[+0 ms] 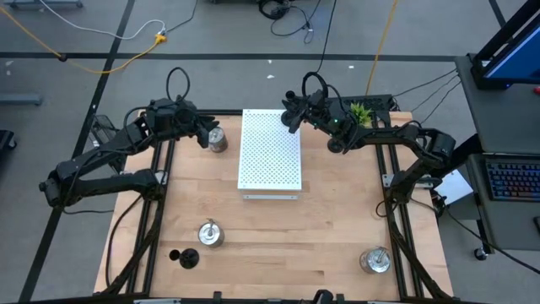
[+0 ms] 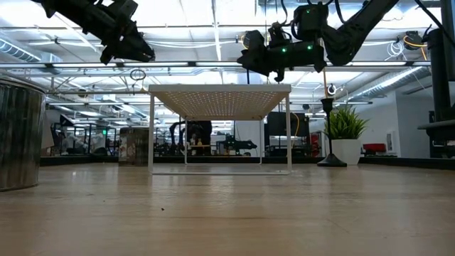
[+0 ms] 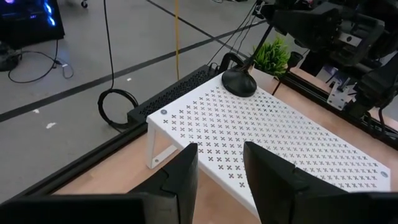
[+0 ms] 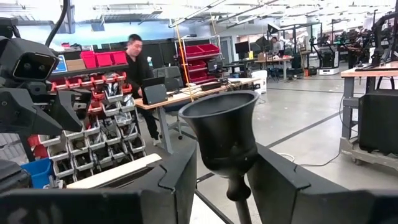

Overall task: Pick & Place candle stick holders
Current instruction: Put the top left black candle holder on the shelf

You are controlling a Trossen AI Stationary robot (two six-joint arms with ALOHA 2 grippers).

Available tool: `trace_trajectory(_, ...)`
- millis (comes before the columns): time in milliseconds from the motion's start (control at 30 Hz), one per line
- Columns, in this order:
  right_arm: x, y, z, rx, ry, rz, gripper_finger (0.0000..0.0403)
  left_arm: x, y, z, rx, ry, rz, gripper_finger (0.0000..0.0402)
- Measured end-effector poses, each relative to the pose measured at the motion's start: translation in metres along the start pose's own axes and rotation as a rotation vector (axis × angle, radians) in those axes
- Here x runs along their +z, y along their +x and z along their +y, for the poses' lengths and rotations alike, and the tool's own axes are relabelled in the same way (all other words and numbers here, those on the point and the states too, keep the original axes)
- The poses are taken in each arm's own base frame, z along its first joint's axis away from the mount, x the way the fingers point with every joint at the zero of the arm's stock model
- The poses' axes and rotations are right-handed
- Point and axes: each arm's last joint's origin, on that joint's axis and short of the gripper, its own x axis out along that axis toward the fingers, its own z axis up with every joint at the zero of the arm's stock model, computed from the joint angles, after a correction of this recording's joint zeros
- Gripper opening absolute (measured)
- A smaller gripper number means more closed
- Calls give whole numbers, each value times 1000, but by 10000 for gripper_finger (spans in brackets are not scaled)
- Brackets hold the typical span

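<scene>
The right claw [image 1: 291, 114] hangs over the twelve o'clock edge of the white perforated board [image 1: 270, 152] and is clenched on a black candle stick holder [image 4: 225, 140]. Its wrist view shows the holder's flared, bell-shaped cup and thin stem caught between the two dark fingers [image 4: 177, 180]. The left wrist view shows that holder's round base [image 3: 239, 83] low over the board's far corner; whether it touches the surface cannot be told.

The left claw [image 1: 205, 135] is at about ten o'clock on the worktop [image 1: 287, 228], just beside the board's left edge, with its jaws mostly closed and nothing between them. A shiny silver canister stands right beside it, between the claw and the board.

A second silver canister [image 1: 210, 233] stands at about seven o'clock, with another black holder [image 1: 186, 257] close by toward the near-left corner. A third silver canister [image 1: 375, 259] stands at about five o'clock.

A small green potted plant [image 1: 361, 111] in a white pot sits at about one o'clock, behind the right arm. In the low view a black holder [image 2: 327, 131] stands just beside that plant's pot.

No readable writing shows on any holder or on the board.
</scene>
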Motion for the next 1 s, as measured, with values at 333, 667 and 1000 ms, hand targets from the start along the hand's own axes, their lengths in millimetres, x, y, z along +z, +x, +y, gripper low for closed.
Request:
trace_trajectory(333,4,0,1,8,27,-43,125,0,0,0,0,6,0,133)
trace_trajectory(667,4,0,1,9,46,-44,125,0,0,0,-3,7,1,133)
trace_trajectory(1000,4,0,1,7,38,-44,134,0,0,0,-2,10,1,133)
